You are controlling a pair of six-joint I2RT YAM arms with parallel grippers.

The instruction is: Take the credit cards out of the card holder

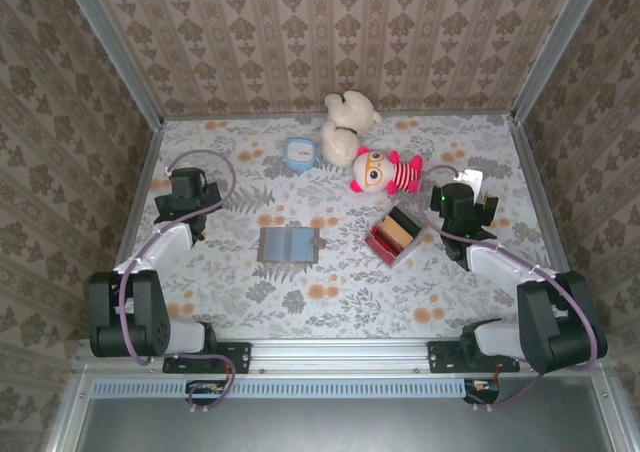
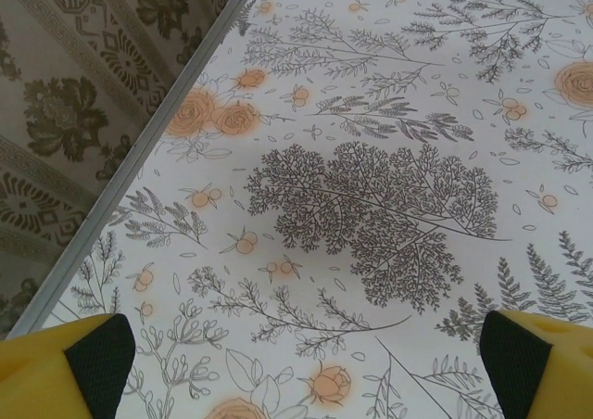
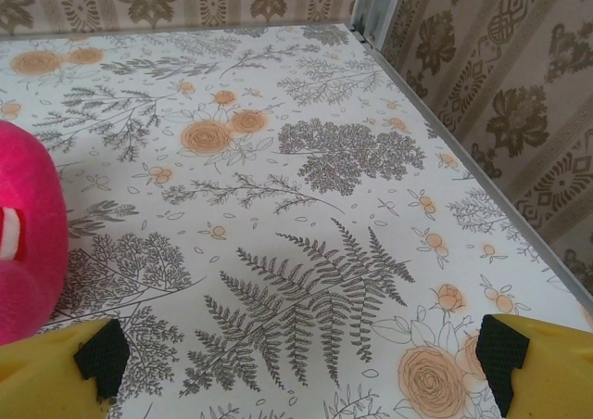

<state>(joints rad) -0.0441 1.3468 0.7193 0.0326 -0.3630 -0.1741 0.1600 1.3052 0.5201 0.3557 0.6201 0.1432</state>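
The card holder (image 1: pixel 289 244) lies open like a book on the flowered table, a flat grey wallet between the two arms. The credit cards cannot be made out from above; they are hidden in its pockets or too small to tell. My left gripper (image 1: pixel 189 184) hovers to the holder's far left, near the left wall. In its wrist view the left gripper (image 2: pixel 301 368) is open, yellow fingers wide apart over bare cloth. My right gripper (image 1: pixel 464 194) is to the holder's right, beyond the tray. In its wrist view the right gripper (image 3: pixel 301 361) is open with nothing between its fingers.
A grey tray (image 1: pixel 393 234) with red and tan blocks sits right of the holder. A pink striped plush (image 1: pixel 383 171), also the pink plush (image 3: pixel 23 234) left of my right fingers, a white teddy (image 1: pixel 345 127) and a light blue box (image 1: pixel 299 154) stand at the back. Patterned walls enclose three sides.
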